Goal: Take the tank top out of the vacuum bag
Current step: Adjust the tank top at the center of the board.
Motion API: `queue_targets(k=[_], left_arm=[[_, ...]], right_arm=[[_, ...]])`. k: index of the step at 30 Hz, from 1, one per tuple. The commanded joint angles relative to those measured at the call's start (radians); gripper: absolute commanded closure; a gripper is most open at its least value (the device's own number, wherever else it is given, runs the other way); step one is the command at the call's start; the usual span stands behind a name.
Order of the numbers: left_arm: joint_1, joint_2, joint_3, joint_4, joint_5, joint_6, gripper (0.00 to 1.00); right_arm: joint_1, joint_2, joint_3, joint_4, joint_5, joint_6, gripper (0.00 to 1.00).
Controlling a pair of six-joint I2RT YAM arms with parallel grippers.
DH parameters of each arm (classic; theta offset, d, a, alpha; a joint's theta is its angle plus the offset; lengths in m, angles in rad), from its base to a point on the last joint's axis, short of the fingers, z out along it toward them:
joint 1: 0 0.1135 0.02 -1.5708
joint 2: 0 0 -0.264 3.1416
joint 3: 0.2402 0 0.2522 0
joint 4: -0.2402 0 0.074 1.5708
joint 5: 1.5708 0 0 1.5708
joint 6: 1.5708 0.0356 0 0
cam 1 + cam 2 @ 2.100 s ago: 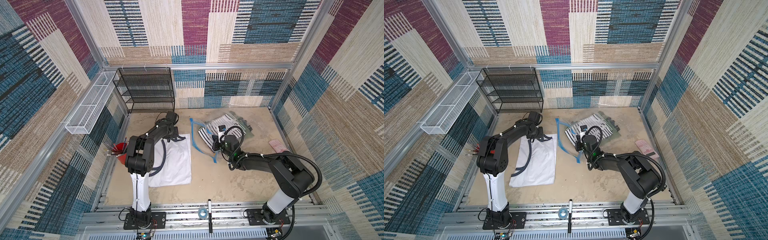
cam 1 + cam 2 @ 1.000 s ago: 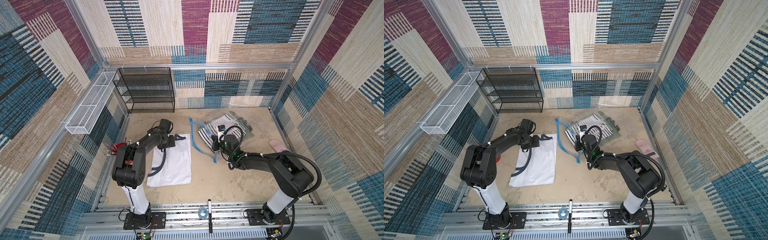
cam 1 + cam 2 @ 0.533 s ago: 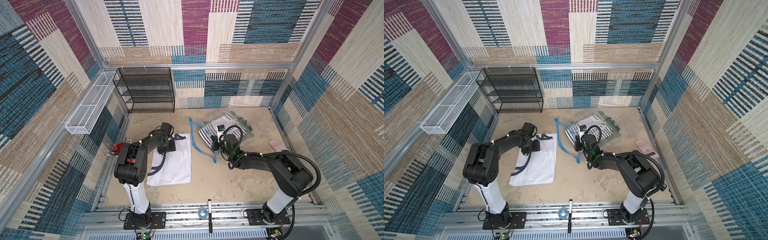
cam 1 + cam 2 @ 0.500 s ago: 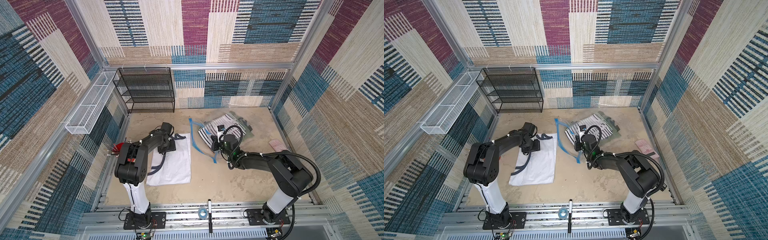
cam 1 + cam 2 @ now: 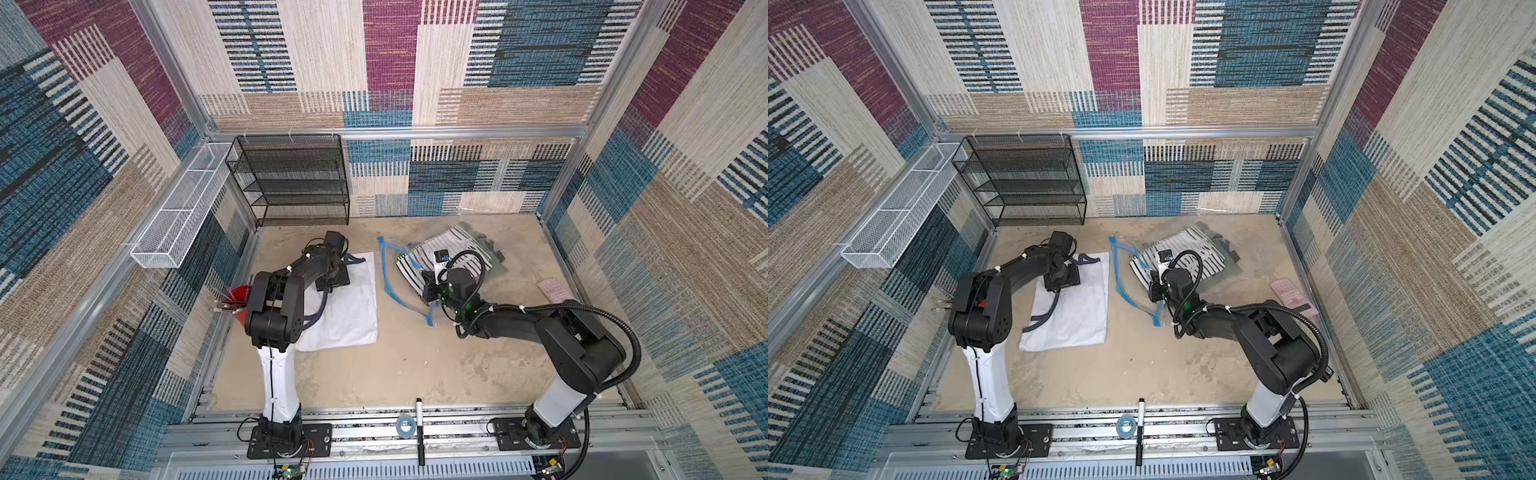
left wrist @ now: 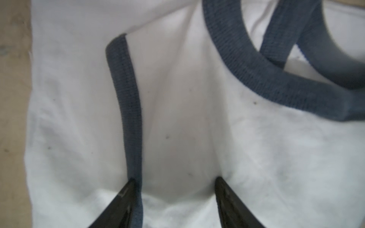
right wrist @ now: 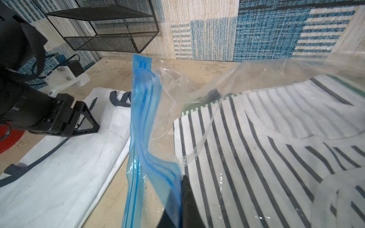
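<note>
Jaws of the left gripper point(image 6: 174, 180) rest apart on a white, navy-trimmed tank top point(image 6: 256, 148); right gripper point(image 7: 181, 187) clamps a clear, blue-edged vacuum bag point(image 7: 144, 122).

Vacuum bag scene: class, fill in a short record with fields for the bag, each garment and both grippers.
Bag: clear crinkly plastic vacuum bag with blue zip strip
Inside bag: white garment with black stripes
Outside bag: white tank top with navy trim, flat beside the bag
Left gripper: jaws open, resting on the tank top
Right gripper: jaws shut on the bag's blue strip
</note>
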Motion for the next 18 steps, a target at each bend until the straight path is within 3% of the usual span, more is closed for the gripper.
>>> queue_targets(k=[1,18], left_arm=[[0.021,0.061,0.037,-0.058,0.044,0.029,0.37],[0.09,0.115,0.197,-0.126,0.127,0.118,0.36]], right_arm=[[0.001,0.0,0.008,0.01,-0.001,0.006,1.0],[-0.001,0.005,0.011,0.006,0.005,0.002,1.0]])
